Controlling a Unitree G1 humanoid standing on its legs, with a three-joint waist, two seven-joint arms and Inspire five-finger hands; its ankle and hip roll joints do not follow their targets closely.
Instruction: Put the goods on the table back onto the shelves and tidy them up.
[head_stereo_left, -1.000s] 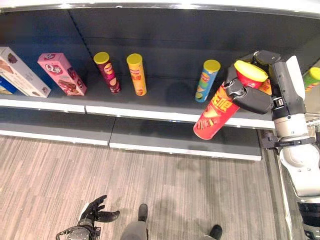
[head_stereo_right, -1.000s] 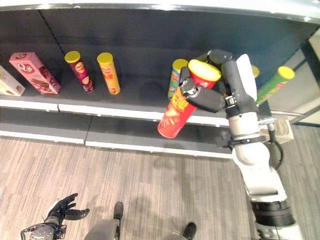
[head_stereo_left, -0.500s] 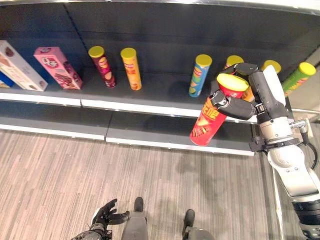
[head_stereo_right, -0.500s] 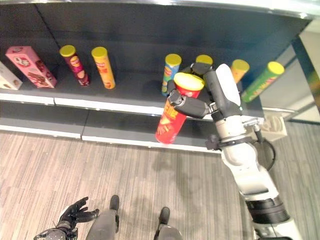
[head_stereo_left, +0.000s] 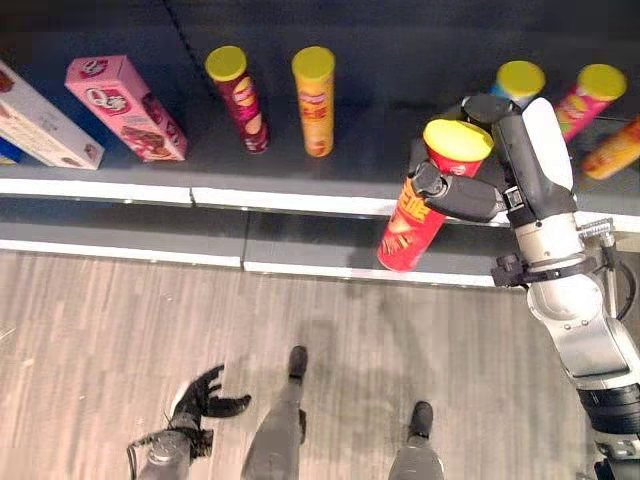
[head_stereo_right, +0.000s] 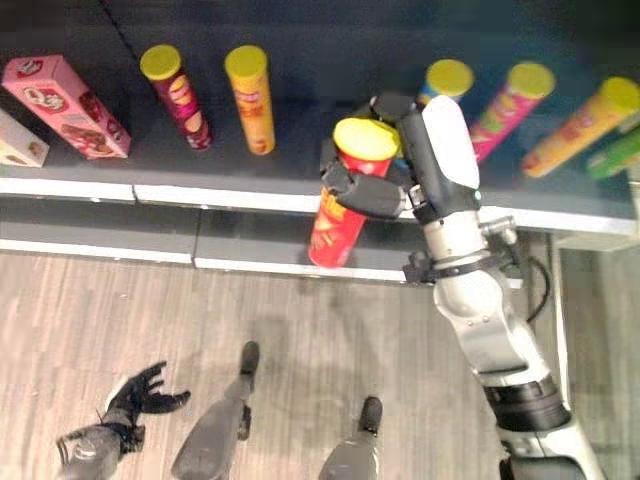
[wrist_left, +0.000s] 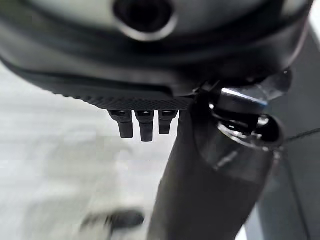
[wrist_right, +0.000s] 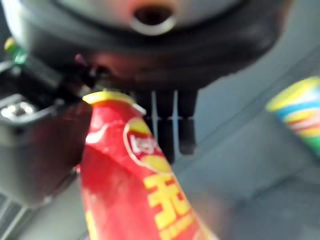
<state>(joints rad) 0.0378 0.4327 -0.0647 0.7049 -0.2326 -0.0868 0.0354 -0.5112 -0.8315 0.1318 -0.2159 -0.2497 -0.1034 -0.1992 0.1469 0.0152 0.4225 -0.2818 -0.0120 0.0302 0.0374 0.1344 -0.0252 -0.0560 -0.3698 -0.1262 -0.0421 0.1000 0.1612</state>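
My right hand (head_stereo_left: 470, 195) is shut on a red chip can (head_stereo_left: 410, 228) with a yellow lid. It holds the can tilted in front of the dark shelf (head_stereo_left: 290, 197), just left of a blue can (head_stereo_left: 520, 80). The can's base hangs over the lower shelf board (head_stereo_left: 330, 250). The right wrist view shows the red can (wrist_right: 135, 190) against the hand's fingers (wrist_right: 172, 120). My left hand (head_stereo_left: 200, 393) hangs low over the wooden floor, open, its straight fingers (wrist_left: 142, 125) holding nothing.
On the shelf stand a maroon can (head_stereo_left: 238, 100), an orange can (head_stereo_left: 315, 100), a pink can (head_stereo_left: 585, 95) and a tilted orange can (head_stereo_left: 615, 145). A pink box (head_stereo_left: 125, 108) and a white box (head_stereo_left: 40, 120) lie at the left. Bare shelf lies between the orange and blue cans.
The whole view has shifted and drawn closer to the shelf. The red can in my right hand now shows left of the blue can instead of right of it.
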